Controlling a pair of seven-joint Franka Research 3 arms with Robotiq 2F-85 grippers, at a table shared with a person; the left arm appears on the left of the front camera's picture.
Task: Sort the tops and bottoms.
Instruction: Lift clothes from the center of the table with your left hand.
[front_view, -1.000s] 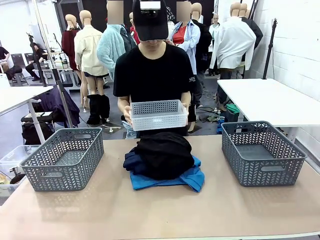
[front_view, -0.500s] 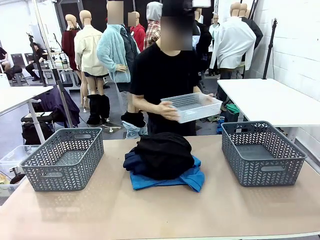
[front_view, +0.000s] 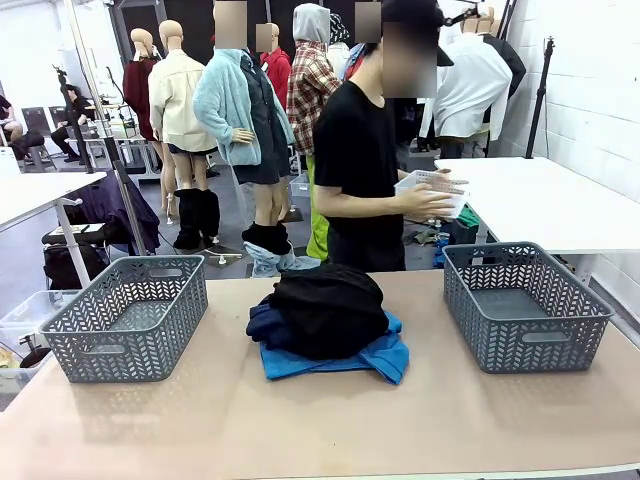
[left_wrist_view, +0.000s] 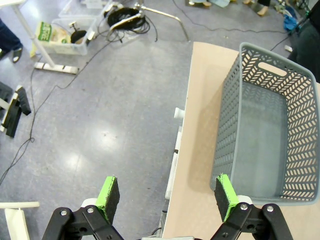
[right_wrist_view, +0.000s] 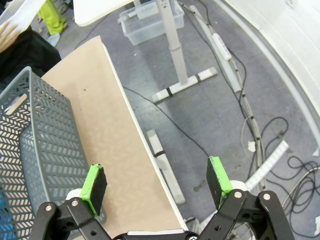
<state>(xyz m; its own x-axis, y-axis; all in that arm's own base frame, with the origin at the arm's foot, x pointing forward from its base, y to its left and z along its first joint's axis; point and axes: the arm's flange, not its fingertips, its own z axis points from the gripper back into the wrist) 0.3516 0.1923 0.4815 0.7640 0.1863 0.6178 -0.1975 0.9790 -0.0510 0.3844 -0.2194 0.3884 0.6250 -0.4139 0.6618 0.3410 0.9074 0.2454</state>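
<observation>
clothes pile: a black garment is heaped on top of a dark navy garment and a bright blue garment. The pile sits mid-frame on the tan worktop, between the two baskets and touching neither.
left basket: a grey plastic lattice basket sits at frame left in the front view. Its bare bottom is seen in the left wrist view.
right basket: a matching grey lattice basket sits at frame right. Its bare bottom is seen.
left fingers: green-padded, spread fully wide, nothing gripped. One pad is seen over the grey floor, the other at the worktop's edge beside the left basket.
right fingers: spread fully wide, nothing gripped. One pad is seen by the right basket's corner, the other over the floor and cables.
person: black T-shirt, upper centre-right of the front view, turned side-on. A white perforated tray is held in the hands, near the white table behind.
</observation>
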